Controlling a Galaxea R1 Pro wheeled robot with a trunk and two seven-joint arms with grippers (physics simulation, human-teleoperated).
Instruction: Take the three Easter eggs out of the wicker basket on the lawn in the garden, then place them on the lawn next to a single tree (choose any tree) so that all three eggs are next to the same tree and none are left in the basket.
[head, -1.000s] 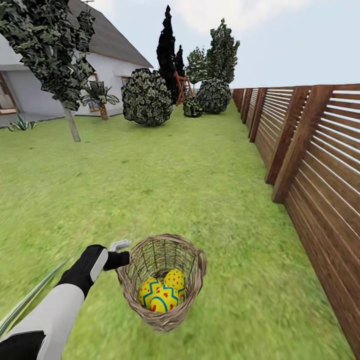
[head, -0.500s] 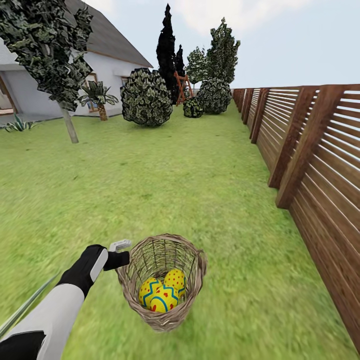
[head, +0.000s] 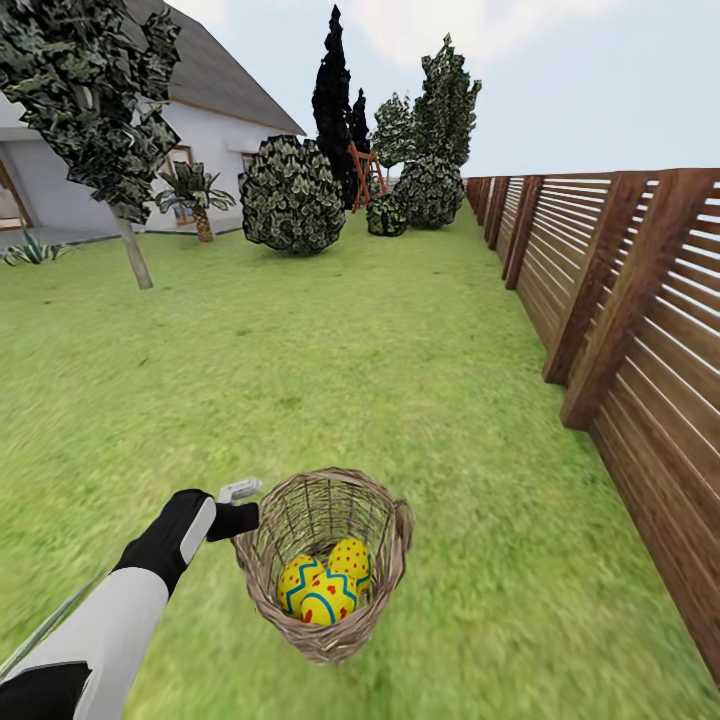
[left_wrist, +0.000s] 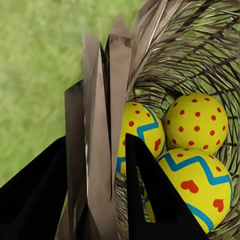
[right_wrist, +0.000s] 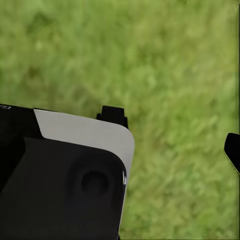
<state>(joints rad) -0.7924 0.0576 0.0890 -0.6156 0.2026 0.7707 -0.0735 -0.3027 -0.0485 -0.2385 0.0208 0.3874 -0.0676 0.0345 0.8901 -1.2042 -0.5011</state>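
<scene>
While left claw (head: 243, 520) grips wicker basket (head: 380, 585) rim (three Easter eggs (head: 325, 585) inside)

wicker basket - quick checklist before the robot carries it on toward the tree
1. Left claw shut on the rim of the tan woven wicker basket: ok.
2. All three yellow eggs with red marks inside the basket: ok.
3. Basket upright enough to keep the eggs in: ok, slightly tilted.
4. Green lawn toward the pale-trunked tree free of obstacles: ok.
5. Brown slatted fence well aside: ok.
6. Right claw empty: ok, grass between its fingers.
</scene>
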